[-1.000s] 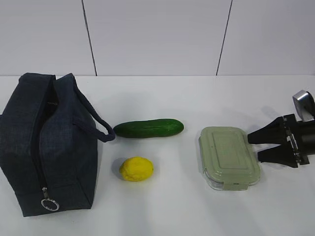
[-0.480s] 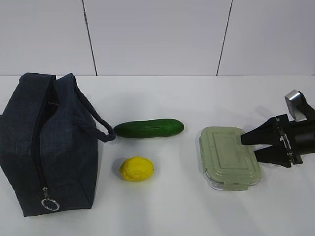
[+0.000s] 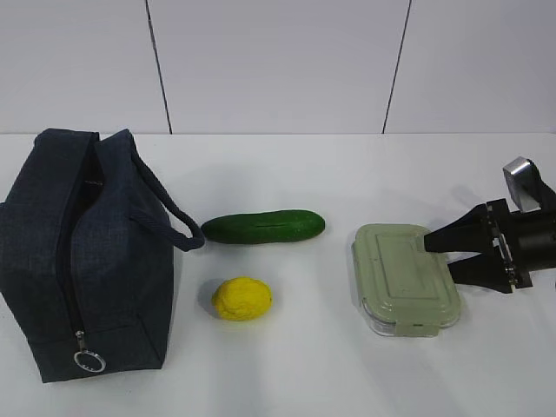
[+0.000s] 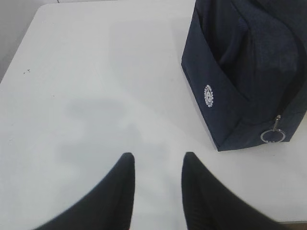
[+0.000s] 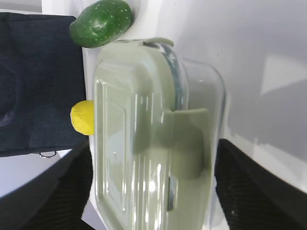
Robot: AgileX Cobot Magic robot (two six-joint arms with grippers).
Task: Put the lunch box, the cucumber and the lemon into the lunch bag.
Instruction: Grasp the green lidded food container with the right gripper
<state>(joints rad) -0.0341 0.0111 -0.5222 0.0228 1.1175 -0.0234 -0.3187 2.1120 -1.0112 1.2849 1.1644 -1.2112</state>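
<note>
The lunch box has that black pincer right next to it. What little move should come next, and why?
Probably close the right pincer on the lunch box: it is open, one finger above and one below the box's near end, and the box rests on the table.

My right claw (image 3: pixel 437 257) is matte black, two wedge-shaped fingers tapering to points, bolted to a boxy black wrist block. A silver-grey metal housing (image 3: pixel 524 183) sits on top. My left claw (image 4: pixel 157 165) shows two black curved fingers with finely ribbed texture, rounded tips.
</note>
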